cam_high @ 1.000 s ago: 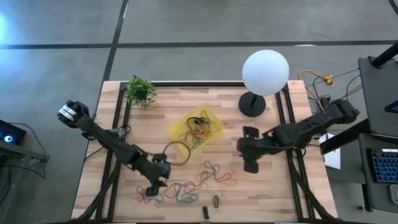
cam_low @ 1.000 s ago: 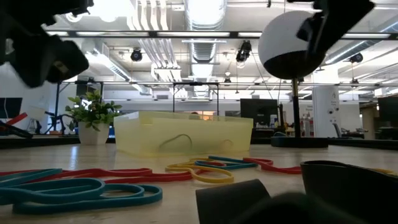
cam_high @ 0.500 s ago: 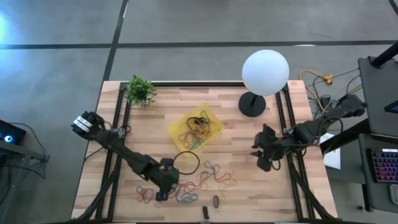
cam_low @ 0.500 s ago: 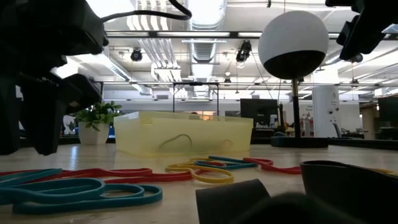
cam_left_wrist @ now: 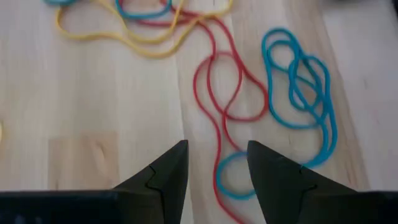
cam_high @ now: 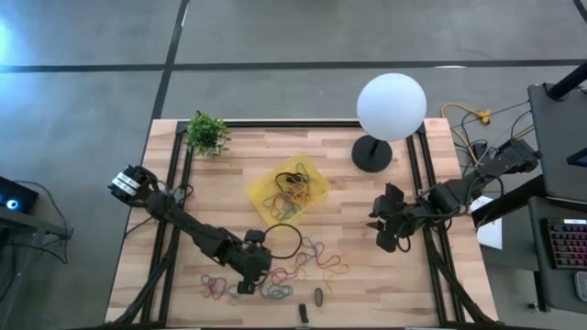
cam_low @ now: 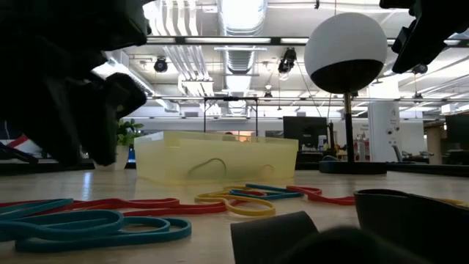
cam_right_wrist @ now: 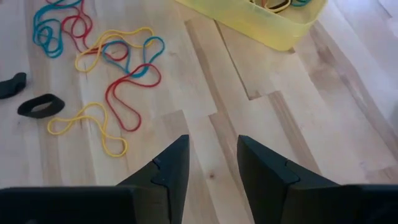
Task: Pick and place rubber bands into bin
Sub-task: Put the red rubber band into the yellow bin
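Loose rubber bands [cam_high: 293, 268] in red, blue, yellow and green lie on the wooden table near its front edge. More of them sit in the yellow bin [cam_high: 289, 188], which stands at the table's middle. My left gripper [cam_high: 248, 282] hangs low over the left part of the loose bands. It is open, with a red band [cam_left_wrist: 219, 93] and blue bands [cam_left_wrist: 298, 81] just ahead of its fingertips [cam_left_wrist: 214, 168]. My right gripper [cam_high: 383, 229] is open above bare wood, right of the bin [cam_right_wrist: 267, 22]. It holds nothing [cam_right_wrist: 212, 163].
A white globe lamp [cam_high: 392, 107] on a black base [cam_high: 371, 153] stands at the back right, and a small plant [cam_high: 207, 135] at the back left. Two dark oblong pieces [cam_high: 318, 298] lie by the front edge. A thin black loop [cam_high: 284, 240] shows beside my left wrist.
My left gripper has moved toward the table's right edge and come down over the loose bands, rolling a little. My right gripper has drawn back toward the table's right edge, away from the bin. The bands on the table lie as before.
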